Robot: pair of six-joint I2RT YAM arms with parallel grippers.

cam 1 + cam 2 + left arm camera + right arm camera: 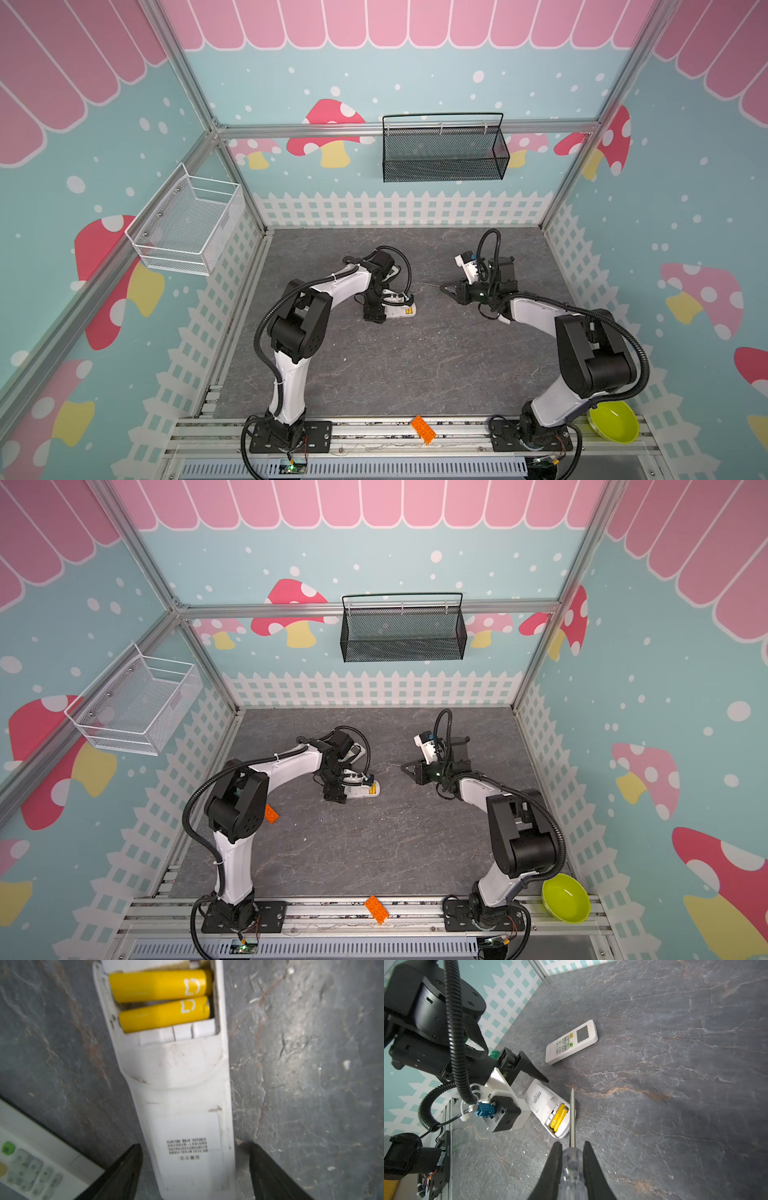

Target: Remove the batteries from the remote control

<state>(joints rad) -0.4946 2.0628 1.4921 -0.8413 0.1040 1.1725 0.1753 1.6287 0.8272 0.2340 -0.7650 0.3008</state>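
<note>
The white plastic remote control [180, 1084] is laid face down on the grey stone-patterned tabletop [675, 1084] and is taken as the reference for all positions below. Its battery compartment is uncovered at one end. Two bright yellow cylindrical batteries [160, 985] are seated in it side by side, lying across the width of the body. A printed label [193, 1147] is fixed at the opposite end of the remote control. The left gripper [195, 1159] is positioned over this label end with its jaws apart, one black finger [126, 1169] on each long side of the body. A strip of tabletop is visible between one finger and the casing, so nothing is gripped. Whether the other finger touches the casing cannot be told, as the view is blurred. The right gripper [572, 1146] is closed on a slim screwdriver [571, 1165] with a clear plastic handle and a thin metal shaft. The handle is clamped between the jaws, and the shaft is pointed toward the compartment end of the remote control. In both top views the shaft tip is shown apart from the remote control, out beyond that end. A second remote control [572, 1042], white plastic with a grey screen and rows of buttons, is laid face up near the label end of the first, not touching it.
</note>
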